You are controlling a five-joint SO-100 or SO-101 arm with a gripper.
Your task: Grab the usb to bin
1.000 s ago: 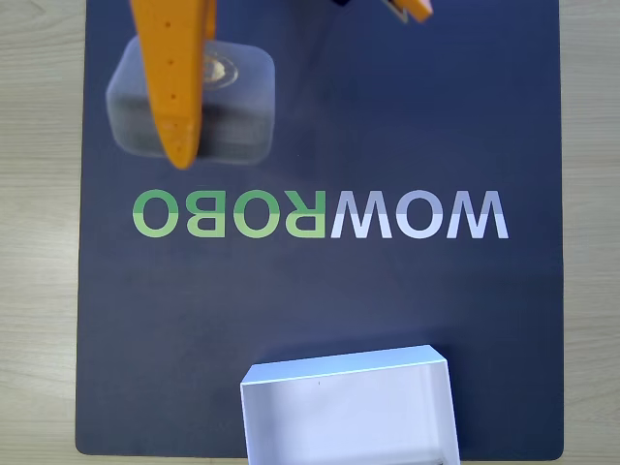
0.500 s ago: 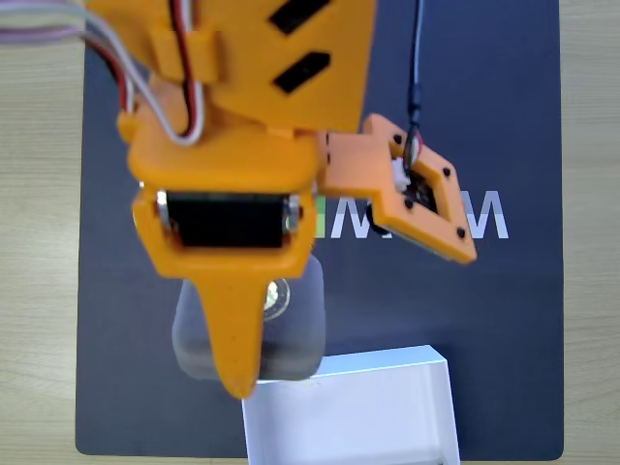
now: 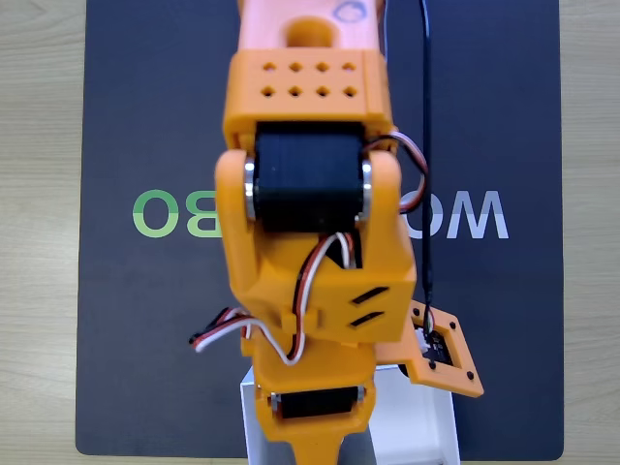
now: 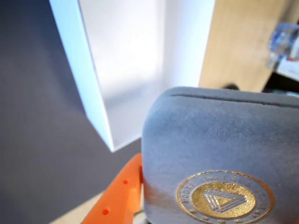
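In the wrist view the usb (image 4: 210,140), a dark grey case with a gold triangle emblem, fills the lower right. An orange finger (image 4: 119,193) lies against its left side. The case hangs at the near corner of the white bin (image 4: 84,70), whose pale interior opens just beyond it. In the fixed view the orange arm reaches down the mat, and my gripper (image 3: 325,448) sits over the bin (image 3: 426,431) at the bottom edge. There the arm hides part of the case. The gripper is shut on the case.
A dark navy mat (image 3: 145,97) with green and white lettering covers the light wood table (image 3: 39,194). The wrist camera mount (image 3: 444,360) sticks out to the arm's right, with a black cable running up from it. In the wrist view, clutter lies beyond the bin at the top right.
The arm has swung from the top left of the mat down to the bin, carrying the case. The case, visible in the fixed view before, is now partly hidden under the arm.
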